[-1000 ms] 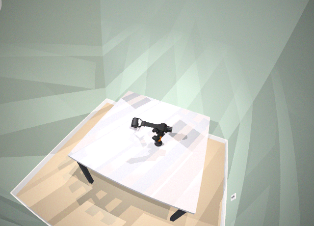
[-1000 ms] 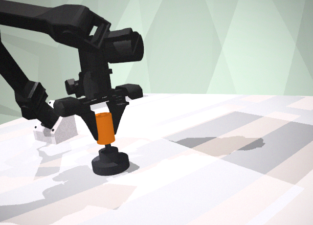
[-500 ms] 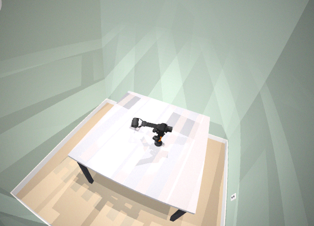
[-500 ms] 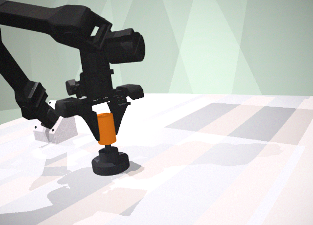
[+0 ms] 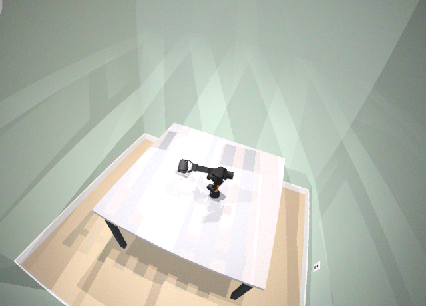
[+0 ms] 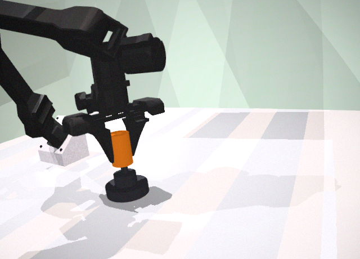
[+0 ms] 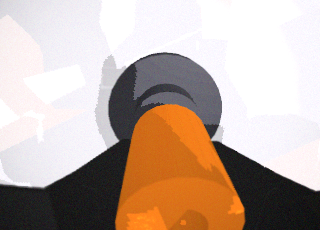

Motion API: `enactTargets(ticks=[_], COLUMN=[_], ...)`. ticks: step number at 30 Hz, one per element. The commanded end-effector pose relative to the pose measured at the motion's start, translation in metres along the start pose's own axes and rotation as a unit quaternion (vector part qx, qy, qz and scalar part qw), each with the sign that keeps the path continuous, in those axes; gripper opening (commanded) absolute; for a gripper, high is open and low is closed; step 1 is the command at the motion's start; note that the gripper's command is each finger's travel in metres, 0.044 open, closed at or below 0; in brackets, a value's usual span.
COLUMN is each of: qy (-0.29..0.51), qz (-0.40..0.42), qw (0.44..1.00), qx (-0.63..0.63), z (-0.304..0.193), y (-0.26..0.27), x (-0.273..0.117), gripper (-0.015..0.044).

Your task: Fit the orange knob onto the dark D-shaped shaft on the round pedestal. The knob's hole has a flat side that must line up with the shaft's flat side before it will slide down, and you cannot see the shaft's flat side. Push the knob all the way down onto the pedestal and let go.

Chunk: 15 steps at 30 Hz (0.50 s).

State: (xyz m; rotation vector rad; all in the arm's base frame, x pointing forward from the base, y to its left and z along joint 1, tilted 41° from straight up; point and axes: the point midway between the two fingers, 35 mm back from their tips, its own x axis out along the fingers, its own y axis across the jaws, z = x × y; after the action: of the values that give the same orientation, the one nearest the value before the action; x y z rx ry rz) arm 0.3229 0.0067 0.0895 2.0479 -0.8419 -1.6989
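The orange knob (image 5: pixel 217 188) (image 6: pixel 122 149) (image 7: pixel 167 155) is an upright cylinder. My gripper (image 6: pixel 122 158) is shut on it, one finger on each side. The dark round pedestal (image 5: pixel 214 194) (image 6: pixel 126 191) (image 7: pixel 200 90) stands on the table below, with a narrower collar on top. A short length of the dark shaft (image 6: pixel 124 170) shows between the collar and the knob's lower end, so the knob is above the collar. The knob hides the shaft's top, and neither flat side shows. In the wrist view the knob covers the shaft and part of the collar.
The white table (image 5: pixel 165 223) (image 6: pixel 232 236) carries the arm's pale base block (image 6: pixel 75 150), behind and left of the pedestal in the exterior view. The arm (image 5: pixel 203 168) (image 6: pixel 78 20) reaches over from that side. Patchy shadows lie across the table.
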Motion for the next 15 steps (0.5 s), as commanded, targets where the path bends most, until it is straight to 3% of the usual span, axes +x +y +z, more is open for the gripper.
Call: enactTargets(ticks=[1, 15], qy=[0.002, 0.001], qz=[0.0, 0.0], qw=[1.0, 1.0], qx=[-0.002, -0.002], z=[-0.0005, -0.0006], y=[-0.0006, -0.0011], x=[0.0012, -0.0031], gripper=[0.0, 0.0])
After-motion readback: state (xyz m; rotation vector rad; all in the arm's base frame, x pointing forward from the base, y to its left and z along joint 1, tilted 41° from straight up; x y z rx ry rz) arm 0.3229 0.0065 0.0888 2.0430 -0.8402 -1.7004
